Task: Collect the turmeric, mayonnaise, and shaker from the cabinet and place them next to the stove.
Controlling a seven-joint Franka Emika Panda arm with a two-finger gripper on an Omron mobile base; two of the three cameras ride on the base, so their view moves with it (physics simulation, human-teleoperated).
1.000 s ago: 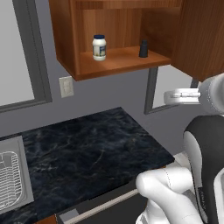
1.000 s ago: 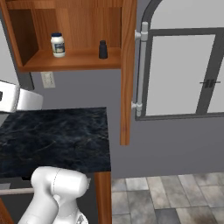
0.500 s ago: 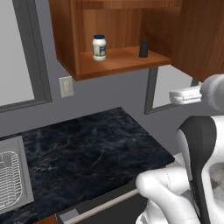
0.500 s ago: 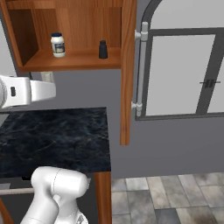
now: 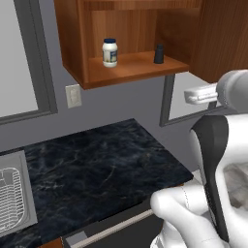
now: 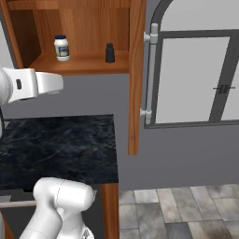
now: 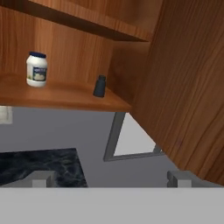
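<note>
The mayonnaise [image 5: 110, 52] is sitting on the cabinet [image 5: 131, 68] shelf near its left edge. A small dark shaker [image 5: 159, 54] is standing near the right edge. The claw [image 7: 111, 178] is hanging spread wide, holding nothing.

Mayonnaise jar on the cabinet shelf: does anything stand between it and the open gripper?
Nothing visible does. The mayonnaise jar stands alone on the left of the shelf; the small dark shaker stands well to its right, apart. The gripper is open, below the shelf.

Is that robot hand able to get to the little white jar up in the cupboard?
Probably yes: the cabinet stands open, the mayonnaise sits near the shelf's front, and the open gripper faces it with nothing between.
</note>
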